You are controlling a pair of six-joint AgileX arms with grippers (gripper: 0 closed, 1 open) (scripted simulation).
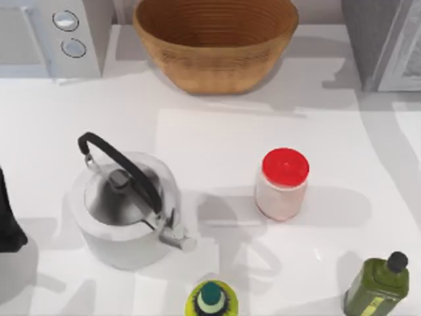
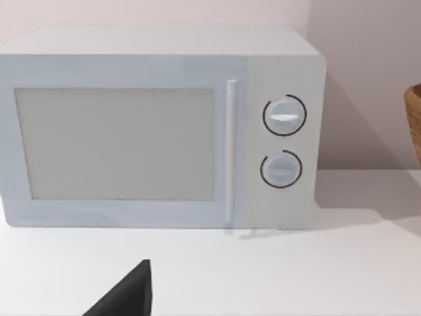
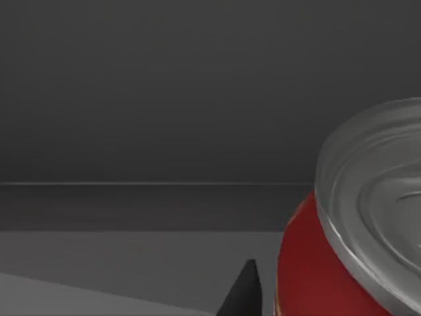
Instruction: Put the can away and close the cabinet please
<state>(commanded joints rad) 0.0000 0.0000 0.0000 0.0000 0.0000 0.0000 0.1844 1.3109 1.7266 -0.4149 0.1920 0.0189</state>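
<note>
My right wrist view shows one can (image 3: pixel 329 263), very near. It is red with a silver top. It stands upright on a grey floor with dark grey walls behind it, like the inside of a box. One dark fingertip (image 3: pixel 243 293) of my right gripper pokes up just beside the can. I cannot tell if my right gripper is open or closed, or if it touches the can.

My left arm (image 1: pixel 8 217) is a dark shape at the left edge of the table (image 1: pixel 217 131). My left wrist view shows one dark finger (image 2: pixel 128 293) low down. I cannot tell how far open my left gripper is either. In front of it sits one white microwave (image 2: pixel 158 125) with two round knobs. Its door is closed.

From the top I count one of each thing on the white table. One silver kettle (image 1: pixel 128 207) with a black handle is on the left. One white jar (image 1: pixel 281 184) with a red lid stands to the right of the kettle, apart from it. One brown basket (image 1: pixel 216 43) is at the back. One green bottle (image 1: pixel 378 286) with a black cap is at the front right. One yellow bottle (image 1: pixel 212 299) with a green top is at the front middle. A grey cabinet (image 1: pixel 385 43) is at the back right corner.
</note>
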